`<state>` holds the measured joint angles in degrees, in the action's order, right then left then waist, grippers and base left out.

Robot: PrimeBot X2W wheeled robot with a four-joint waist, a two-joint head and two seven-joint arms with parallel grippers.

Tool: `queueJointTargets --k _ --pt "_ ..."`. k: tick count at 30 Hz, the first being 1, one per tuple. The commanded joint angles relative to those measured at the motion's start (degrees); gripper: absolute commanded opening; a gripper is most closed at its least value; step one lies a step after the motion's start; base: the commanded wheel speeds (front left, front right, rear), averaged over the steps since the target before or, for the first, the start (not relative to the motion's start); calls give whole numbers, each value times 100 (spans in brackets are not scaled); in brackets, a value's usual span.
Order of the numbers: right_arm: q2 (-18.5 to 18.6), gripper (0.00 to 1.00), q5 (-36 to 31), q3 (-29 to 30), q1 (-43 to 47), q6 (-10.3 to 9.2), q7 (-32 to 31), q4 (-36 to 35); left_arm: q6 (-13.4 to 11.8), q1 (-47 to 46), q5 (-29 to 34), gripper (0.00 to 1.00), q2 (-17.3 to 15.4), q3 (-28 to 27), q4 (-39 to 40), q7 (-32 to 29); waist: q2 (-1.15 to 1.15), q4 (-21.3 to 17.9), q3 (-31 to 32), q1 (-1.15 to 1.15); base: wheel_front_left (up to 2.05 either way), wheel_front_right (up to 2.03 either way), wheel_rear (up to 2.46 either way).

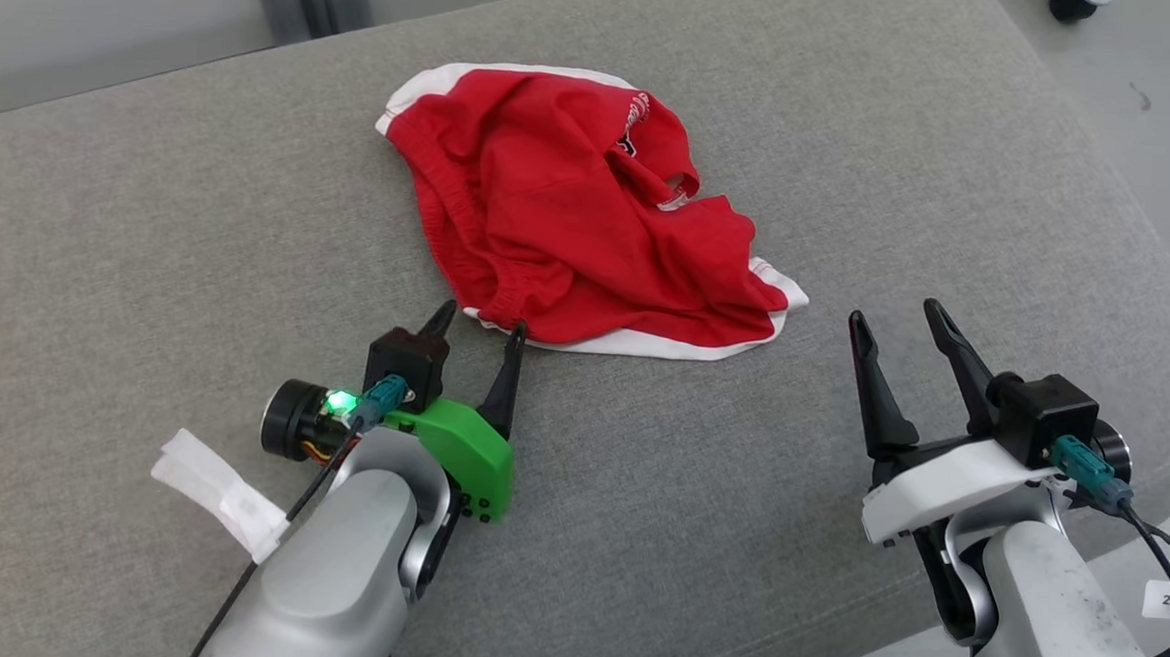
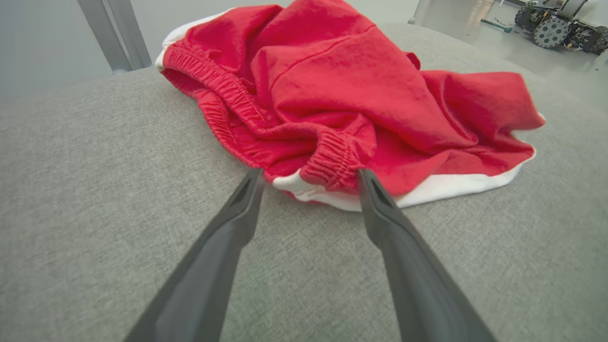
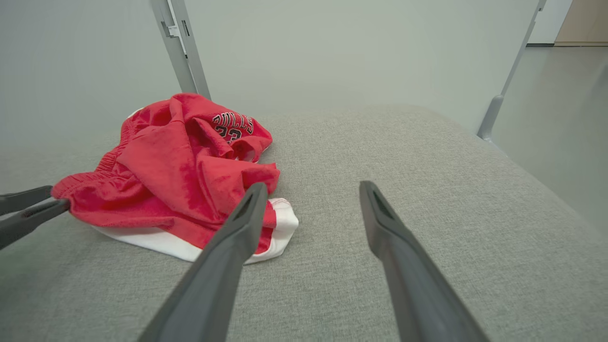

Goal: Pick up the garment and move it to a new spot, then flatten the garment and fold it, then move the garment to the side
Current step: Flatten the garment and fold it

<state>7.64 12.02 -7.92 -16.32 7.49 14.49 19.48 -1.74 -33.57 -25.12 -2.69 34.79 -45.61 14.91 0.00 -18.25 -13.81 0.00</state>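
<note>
The garment (image 1: pixel 571 208) is a pair of red shorts with white trim, crumpled on the grey cushion (image 1: pixel 149 246). My left gripper (image 1: pixel 478 325) stands open at its near edge, fingertips on either side of a bunched bit of elastic waistband (image 2: pixel 332 161). My right gripper (image 1: pixel 898 320) is open too, a short way right of the garment's near right corner (image 3: pixel 280 223), with nothing between its fingers. The right wrist view shows black lettering on the garment (image 3: pixel 180 175) and the left gripper's fingers (image 3: pixel 28 209) at its left edge.
The grey cushion falls away at the right edge (image 1: pixel 1150 248) to a pale floor. A grey metal post (image 3: pixel 183 47) stands behind the cushion, another post (image 3: pixel 508 76) at the right. A wheeled machine (image 2: pixel 560 28) sits on the floor far off. White tape (image 1: pixel 221 495) hangs from my left arm.
</note>
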Motion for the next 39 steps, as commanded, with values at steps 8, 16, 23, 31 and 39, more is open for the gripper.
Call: queueJointTargets --k 8,16,23,31,39 --pt "-18 100 52 -27 -125 1 69 115 -120 -386 130 100 -36 -20 -354 30 0 -168 -178 0 0 0 0" --pt "-14 100 9 15 -153 0 70 275 -34 -307 119 0 -34 -15 -213 25 0 -11 -101 0 0 0 0" --pt "101 100 120 120 -362 1 14 796 -132 -52 56 0 -35 -76 174 25 0 323 23 0 0 0 0" --pt "100 100 451 93 -815 1 -91 1816 -196 200 1 0 -35 -64 485 25 0 631 64 0 0 0 0" --pt "234 100 357 -129 -1282 1 -17 2723 -248 328 -76 0 -35 44 721 25 0 909 42 0 0 0 0"
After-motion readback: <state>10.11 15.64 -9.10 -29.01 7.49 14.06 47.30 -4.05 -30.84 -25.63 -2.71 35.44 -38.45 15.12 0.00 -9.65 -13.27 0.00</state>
